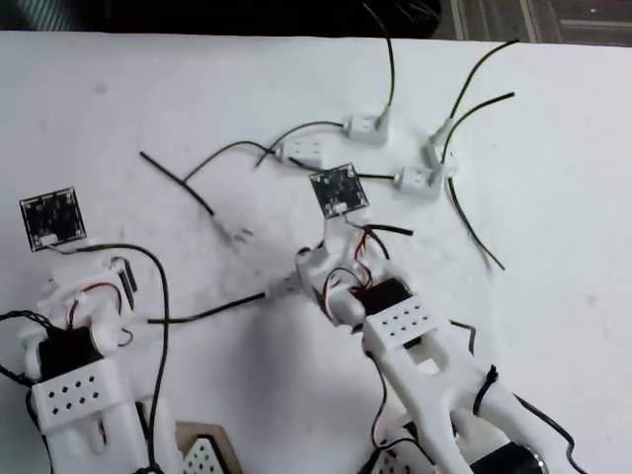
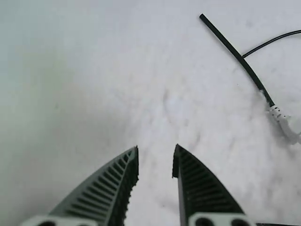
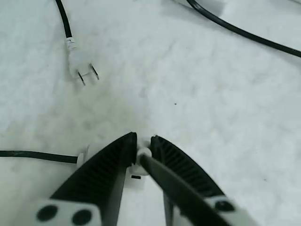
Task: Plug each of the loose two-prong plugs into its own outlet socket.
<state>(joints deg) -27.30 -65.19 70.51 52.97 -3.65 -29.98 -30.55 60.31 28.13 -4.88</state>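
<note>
**Right gripper** [image 3: 143, 141]: fingers pressed in on a white two-prong plug [image 1: 281, 286], pinched at its body. Its black cable [image 1: 202, 314] sticks out to the right. Which way the prongs face cannot be made out.

**Left gripper** [image 2: 155, 153]: fingers a little apart, nothing between them, low over bare table.

**Second plug** [image 3: 77, 63]: lies loose near the held one, prongs flat on the surface.

**Outlet sockets** [image 1: 308, 148]: white, most clustered farther back, one right by the held plug.

**Judgement:** the step in hand is carrying and seating the held plug.

**Recommended:**
- Lift clear of the second plug.
- Square the prongs to a free socket's slots.
- Push straight along the prong axis.
- Brace the socket block with the left gripper, since it looks light enough to slide.
</note>
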